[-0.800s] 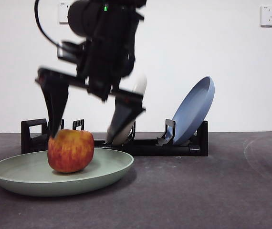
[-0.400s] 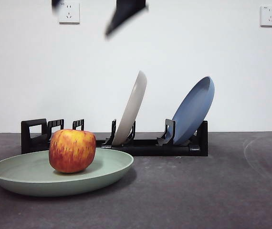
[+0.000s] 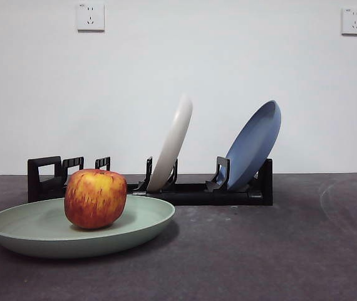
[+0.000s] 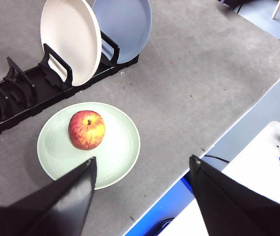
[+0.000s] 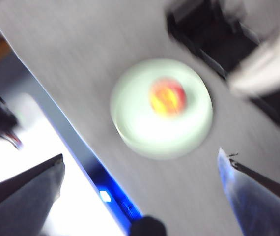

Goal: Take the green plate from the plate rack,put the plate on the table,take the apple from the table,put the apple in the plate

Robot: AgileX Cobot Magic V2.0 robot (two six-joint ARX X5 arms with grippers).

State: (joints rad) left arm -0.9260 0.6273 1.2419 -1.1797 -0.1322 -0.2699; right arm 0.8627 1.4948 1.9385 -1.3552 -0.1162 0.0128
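Apple (image 3: 95,197) sits in the green plate (image 3: 22,229) lower left of the front frame, on the table (image 3: 279,251) before the rack (image 3: 197,188); my left gripper (image 4: 140,169) and right gripper (image 5: 140,162) hang high, jaws spread, empty; judged risk: apple rolling if the plate is bumped.

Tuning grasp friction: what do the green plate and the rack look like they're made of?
Green plate: matte, even pale green, no gloss or glare; looks like matte plastic or melamine, though glazed ceramic can't be ruled out. Rack: black, moulded upright holders with a faint sheen; most likely rigid plastic rather than wire or metal.
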